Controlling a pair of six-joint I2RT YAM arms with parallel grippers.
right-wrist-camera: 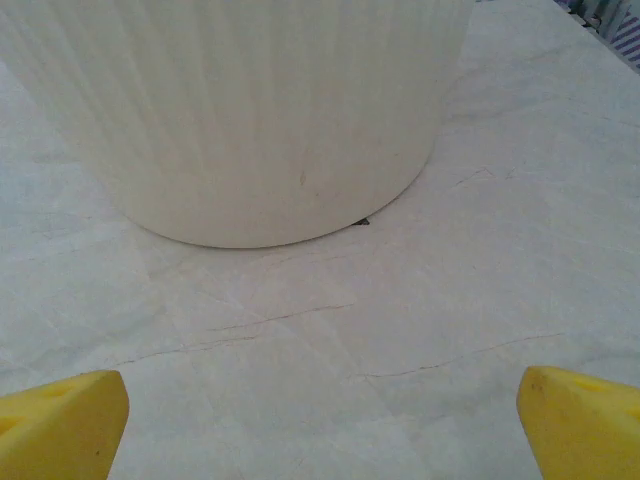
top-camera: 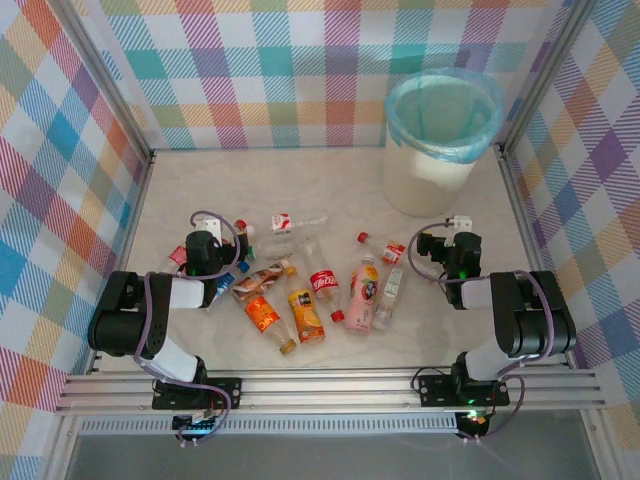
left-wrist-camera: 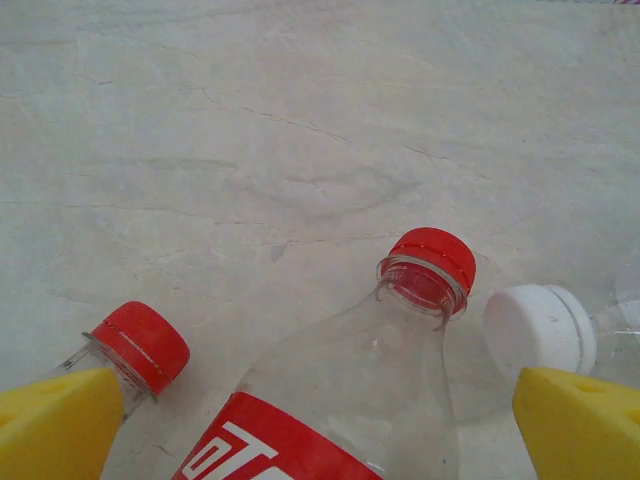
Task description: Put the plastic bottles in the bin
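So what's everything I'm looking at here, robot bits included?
plastic bottles: about ten; clear, orange or pink, with caps of mixed colours; lying clustered on the table, left of centre
bin: one; white, light blue liner; far right of the table
table: one; pale, marbled; under everything
walls: three; pastel checks; left, back and right
arms: two; black and white; near edge
left gripper: one; yellow fingers; open, over the bottles
right gripper: one; yellow fingers; open, facing the bin's base
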